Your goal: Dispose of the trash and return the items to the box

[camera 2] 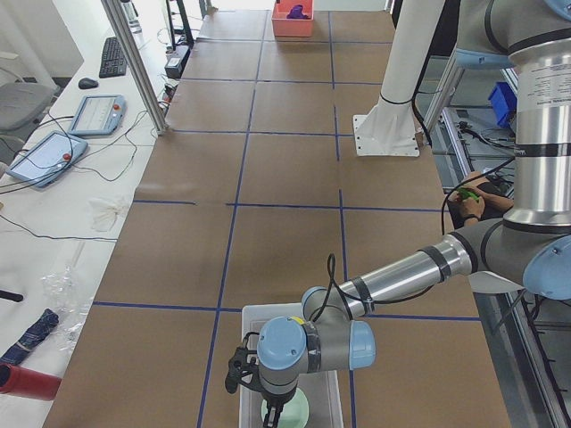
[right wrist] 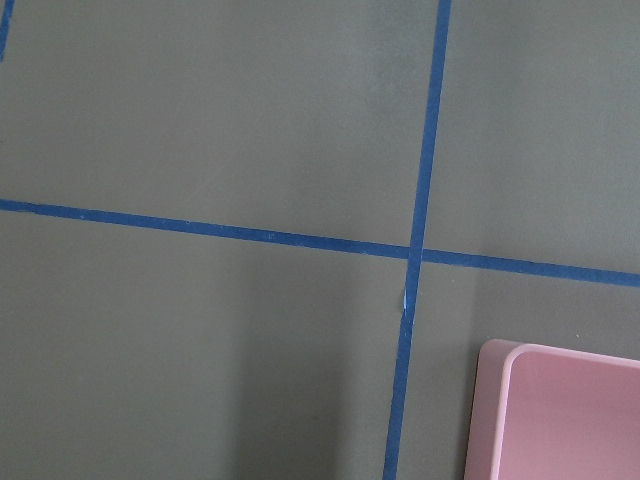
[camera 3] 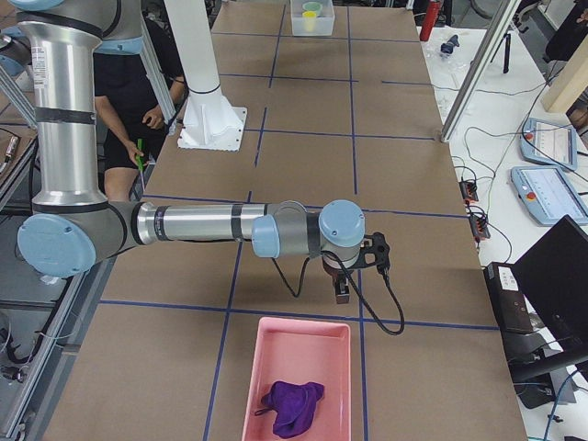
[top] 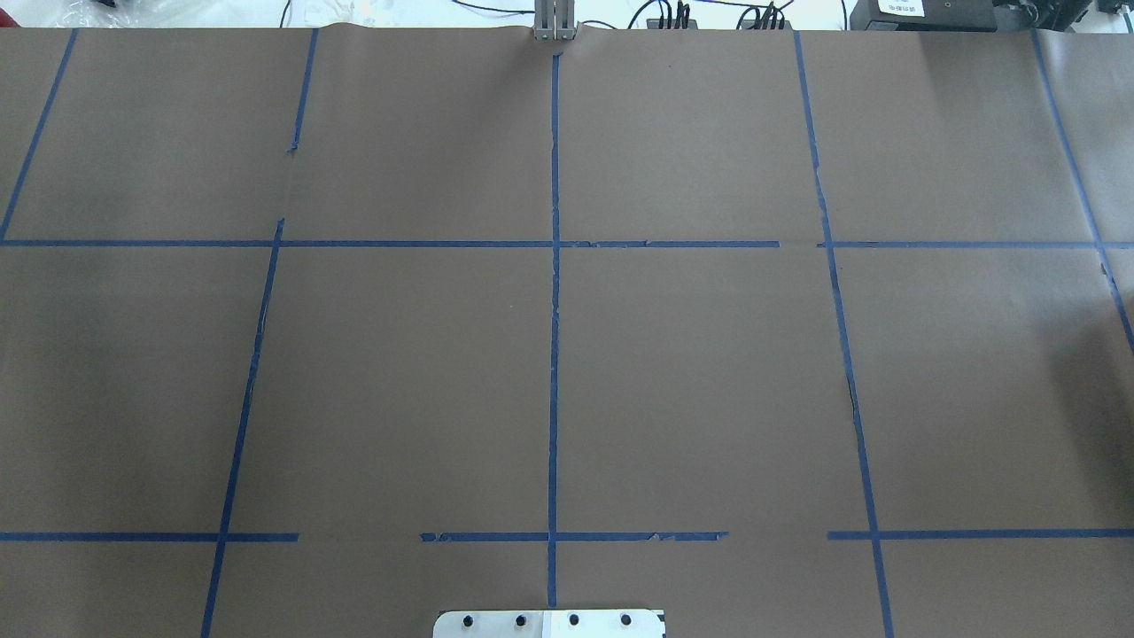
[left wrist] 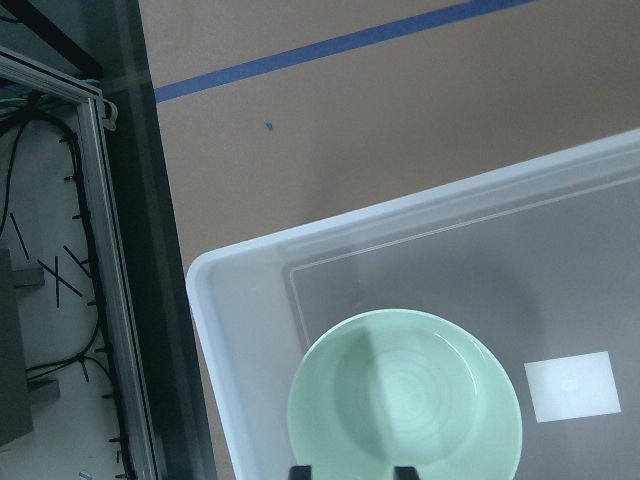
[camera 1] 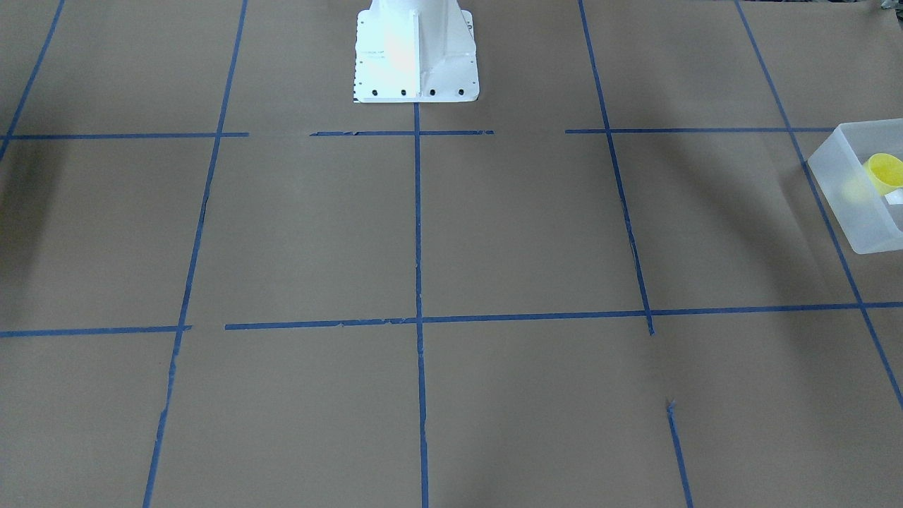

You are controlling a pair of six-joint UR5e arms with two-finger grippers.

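Note:
The frosted-white box [left wrist: 250,290] holds the pale mint-green bowl [left wrist: 405,400], which lies flat on its floor. My left gripper [left wrist: 350,472] hangs just above the bowl's near rim. Its two dark fingertips [left wrist: 300,470] stand apart with nothing between them, so it is open. The exterior left view shows it [camera 2: 272,406] over the bowl [camera 2: 294,412] in the box [camera 2: 268,314]. The yellow cup [camera 1: 885,171] lies tipped in the box [camera 1: 857,204]. My right gripper [camera 3: 342,292] hovers over the paper next to a pink tray [camera 3: 299,367]; I cannot tell whether it is open or shut.
The pink tray holds a purple cloth [camera 3: 294,404]; its corner shows in the right wrist view [right wrist: 560,410]. A white label [left wrist: 572,387] lies in the box. A white post stands at the table's edge. A person [camera 3: 138,101] stands behind the robot. The table edge [left wrist: 130,250] runs beside the box.

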